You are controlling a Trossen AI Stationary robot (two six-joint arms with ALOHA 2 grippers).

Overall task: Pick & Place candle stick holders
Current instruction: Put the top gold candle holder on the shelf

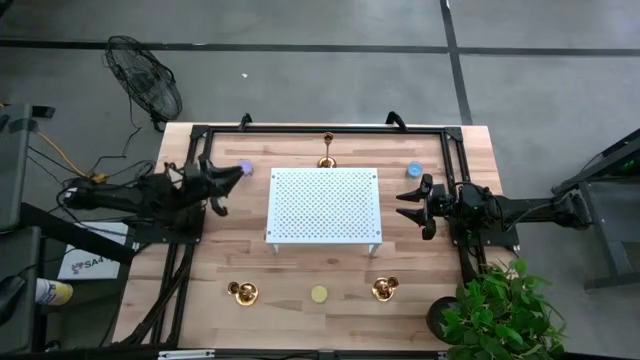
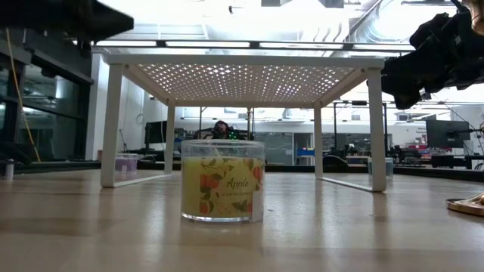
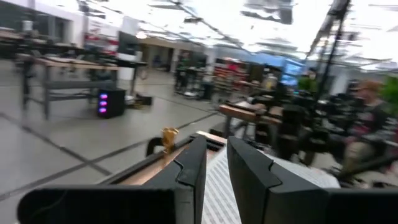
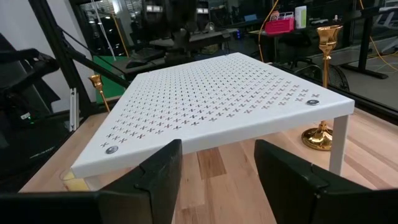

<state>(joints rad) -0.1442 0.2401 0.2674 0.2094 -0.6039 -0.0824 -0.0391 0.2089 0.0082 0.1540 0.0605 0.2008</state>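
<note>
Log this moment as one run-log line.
left gripper: empty, left of white rack | right gripper: open, empty, right of rack | brass candle stick holders: three on table, unheld
</note>
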